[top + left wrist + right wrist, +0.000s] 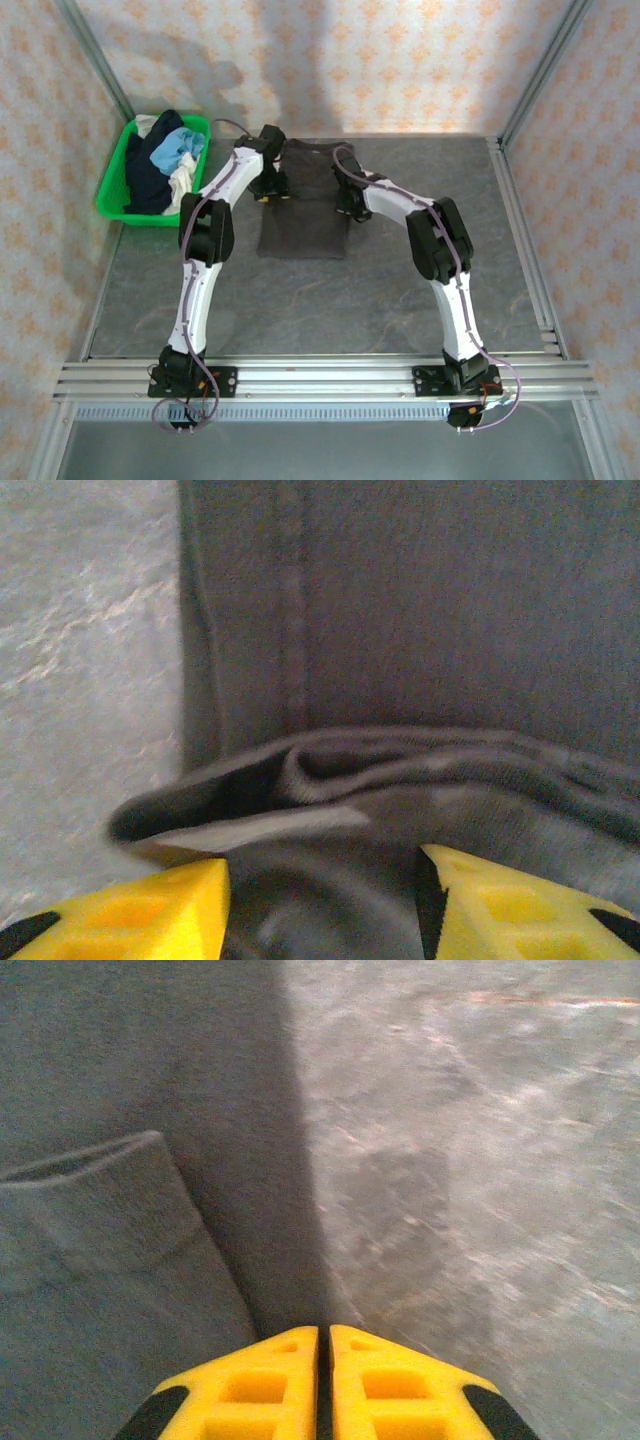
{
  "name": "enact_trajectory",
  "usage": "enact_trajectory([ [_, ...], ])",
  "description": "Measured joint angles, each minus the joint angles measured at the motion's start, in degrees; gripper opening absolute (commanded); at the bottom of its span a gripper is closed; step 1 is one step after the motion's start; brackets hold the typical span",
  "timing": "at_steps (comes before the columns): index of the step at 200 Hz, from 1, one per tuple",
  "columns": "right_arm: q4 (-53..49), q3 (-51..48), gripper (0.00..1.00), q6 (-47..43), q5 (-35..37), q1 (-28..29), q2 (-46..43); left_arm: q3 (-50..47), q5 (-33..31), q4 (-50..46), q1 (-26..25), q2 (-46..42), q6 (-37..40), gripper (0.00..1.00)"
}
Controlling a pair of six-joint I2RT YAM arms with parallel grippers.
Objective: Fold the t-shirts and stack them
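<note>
Basket (113, 185) blocks far-left corner of table (400, 290); grey shirt (305, 225) covers mid-far part. Near half & right side bare, free to pass.

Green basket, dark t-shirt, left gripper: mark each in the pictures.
green basket (112, 190): top view, its left wall.
dark t-shirt (300, 220): top view, middle of the flat cloth.
left gripper (320, 870): left wrist view, gap between its yellow fingertips.

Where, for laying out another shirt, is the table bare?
Bare grey table: between the dark brown-grey cloth t-shirt's near hem and the arm bases, and right of it to the metal rail. Crowded: the far-left corner with the green plastic basket, and the shirt's sides, at the left gripper and right gripper.
</note>
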Motion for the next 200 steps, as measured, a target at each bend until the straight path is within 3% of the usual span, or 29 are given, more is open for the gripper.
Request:
enact_trajectory([
  [20, -0.1, -5.1, 0.20, 0.2, -0.1, 0.0, -4.7, -6.8, -0.4, 0.6, 0.1, -6.6, 0.3, 0.65],
  [41, 2.2, -13.0, 0.36, 1.6, -1.7, 0.8, -11.5, -17.0, -0.6, 3.0, 0.1, -16.2, 0.3, 0.66],
  [82, 12.3, -30.8, 0.56, 6.4, -7.3, 5.6, -22.7, -47.0, 0.7, 13.0, -0.3, -38.1, -2.4, 0.68],
  [105, 15.2, -37.1, 0.57, 8.7, -9.1, 8.6, -24.4, -60.7, 1.6, 17.5, -2.4, -44.7, -4.8, 0.70],
  [129, 17.6, -38.4, 0.55, 10.1, -8.6, 9.5, -25.4, -68.7, 3.6, 22.4, -3.8, -46.0, -6.6, 0.72],
  [200, 19.5, -37.0, 0.47, 11.1, -9.7, 10.3, -23.5, -71.1, 7.8, 32.8, -3.1, -45.4, -9.2, 0.73],
])
